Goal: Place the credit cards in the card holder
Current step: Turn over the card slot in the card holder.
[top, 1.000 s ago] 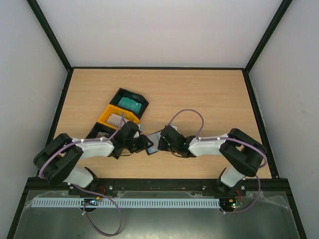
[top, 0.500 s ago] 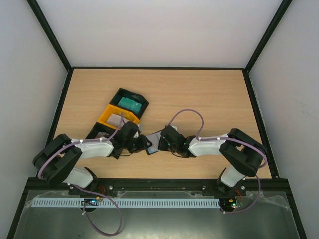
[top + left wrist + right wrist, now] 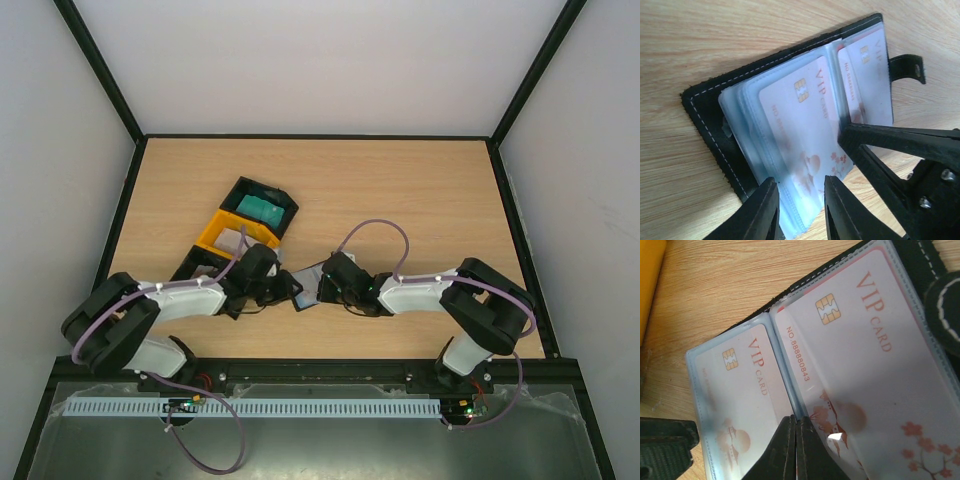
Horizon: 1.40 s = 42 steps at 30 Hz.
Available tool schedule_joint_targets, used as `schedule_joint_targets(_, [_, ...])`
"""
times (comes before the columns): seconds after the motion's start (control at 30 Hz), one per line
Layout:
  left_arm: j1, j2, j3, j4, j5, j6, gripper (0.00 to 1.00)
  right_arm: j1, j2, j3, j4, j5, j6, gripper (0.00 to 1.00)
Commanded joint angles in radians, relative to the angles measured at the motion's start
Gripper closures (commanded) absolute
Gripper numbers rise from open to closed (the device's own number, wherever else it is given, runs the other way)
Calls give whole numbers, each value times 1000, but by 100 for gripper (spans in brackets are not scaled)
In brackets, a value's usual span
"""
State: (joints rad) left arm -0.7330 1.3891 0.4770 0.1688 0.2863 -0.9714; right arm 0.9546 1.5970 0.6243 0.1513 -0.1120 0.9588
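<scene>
Between the black fingers of the left gripper point(image 3: 801, 190), which stand narrowly apart, lie the lower edges of the clear plastic sleeves point(image 3: 747, 145); the front one holds a white-and-red VIP credit card point(image 3: 805, 125). The right gripper point(image 3: 796, 427), fingers pressed together, rests its tips on the fold between two filled sleeves. All sit in the black stitched card holder point(image 3: 705, 115), open on the pale wooden table point(image 3: 740, 35) between the arms
</scene>
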Motion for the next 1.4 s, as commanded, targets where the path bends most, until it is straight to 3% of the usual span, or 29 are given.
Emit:
schedule_joint_targets(0.0, [-3, 39, 8, 37, 27, 3, 72, -3, 42, -33, -91, 23, 9, 98])
schedule_joint_targets(0.37, [-3, 70, 15, 72, 48, -2, 81, -2, 38, -36, -81, 17, 8, 98])
schedule_joint_targets(0.7, [-3, 108, 19, 82, 55, -50, 73, -2, 22, -50, -47, -6, 12, 98])
schedule_joint_targets(0.9, [-3, 96, -28, 180, 66, -172, 73, -3, 35, -62, -7, -42, 27, 98])
schedule_joint_targets(1.07, [-3, 77, -28, 233, 67, -183, 74, -3, 31, -77, 24, -72, 36, 98])
schedule_joint_targets(1.37, [-3, 107, 10, 206, 77, -113, 90, -3, -12, -78, 13, -57, 33, 98])
